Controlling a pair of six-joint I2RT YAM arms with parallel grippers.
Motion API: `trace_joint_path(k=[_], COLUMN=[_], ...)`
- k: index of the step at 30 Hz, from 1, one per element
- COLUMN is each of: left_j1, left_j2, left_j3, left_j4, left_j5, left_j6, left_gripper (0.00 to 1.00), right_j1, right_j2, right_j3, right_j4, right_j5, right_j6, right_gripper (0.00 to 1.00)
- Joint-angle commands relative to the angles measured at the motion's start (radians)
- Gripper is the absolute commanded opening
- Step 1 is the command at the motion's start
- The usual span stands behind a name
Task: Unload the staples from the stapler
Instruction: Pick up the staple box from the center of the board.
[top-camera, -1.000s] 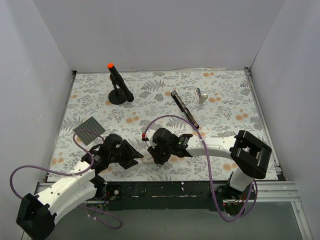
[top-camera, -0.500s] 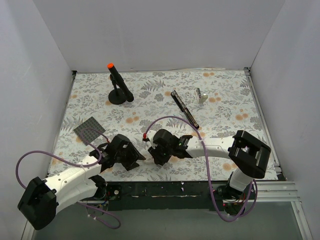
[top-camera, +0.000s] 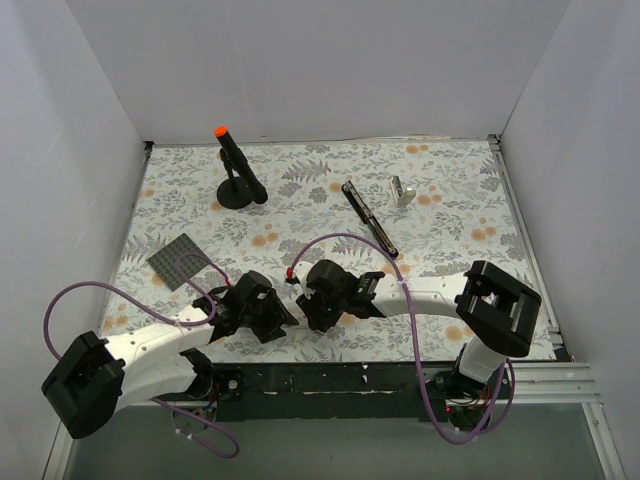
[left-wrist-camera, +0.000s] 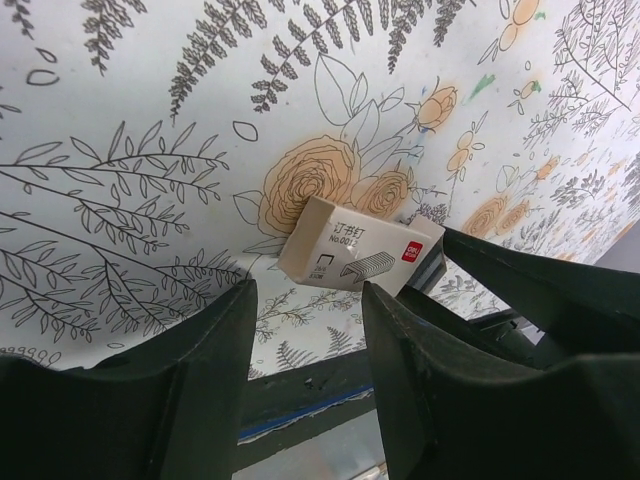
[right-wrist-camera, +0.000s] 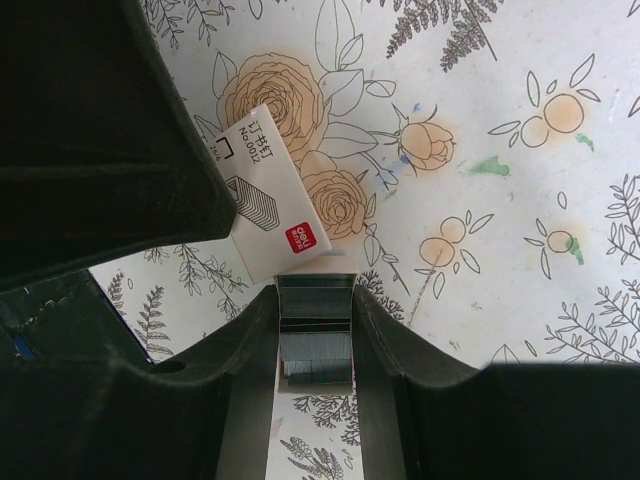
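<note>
The stapler (top-camera: 369, 218), a slim black bar, lies on the floral mat towards the back right, far from both grippers. At the near edge lies a small white staple box (left-wrist-camera: 360, 245) with a red logo. My right gripper (right-wrist-camera: 315, 295) is shut on the box's pulled-out inner tray (right-wrist-camera: 315, 320), which holds grey strips of staples (right-wrist-camera: 316, 348). The white sleeve (right-wrist-camera: 268, 205) lies just past those fingers. My left gripper (left-wrist-camera: 307, 295) is open, its tips just short of the box with only mat between them. In the top view the left gripper (top-camera: 280, 315) and the right gripper (top-camera: 310, 312) almost meet.
A black stand with an orange-tipped rod (top-camera: 236, 172) is at the back left. A grey studded plate (top-camera: 180, 260) lies at the left, and a small silver piece (top-camera: 402, 190) sits beside the stapler. The table's near edge (left-wrist-camera: 300, 395) runs just under the left fingers.
My left arm has come down a little, keeping its gripper close to the staple box and the right gripper. The right arm has stayed put.
</note>
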Motion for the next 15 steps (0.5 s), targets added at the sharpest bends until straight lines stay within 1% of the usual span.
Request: trace_joint_path(k=[1, 10, 15], left_j1=[-0.014, -0.027, -0.028], left_j2=[0.012, 0.052, 0.057], left_j3=[0.025, 0.023, 0.032], left_j4=[0.000, 0.020, 0.023], left_j5=[-0.055, -0.046, -0.052], left_j6=[-0.499, -0.502, -0.491], left_gripper=[0.44, 0.39, 0.33], right_j1=[0.005, 0.006, 0.006], right_j2=[0.005, 0.008, 0.008], right_j3=[-0.007, -0.002, -0.002], right_j4=[0.040, 0.040, 0.032], right_j5=[0.004, -0.002, 0.001], right_j6=[0.015, 0.015, 0.011], right_gripper=[0.18, 0.18, 0.18])
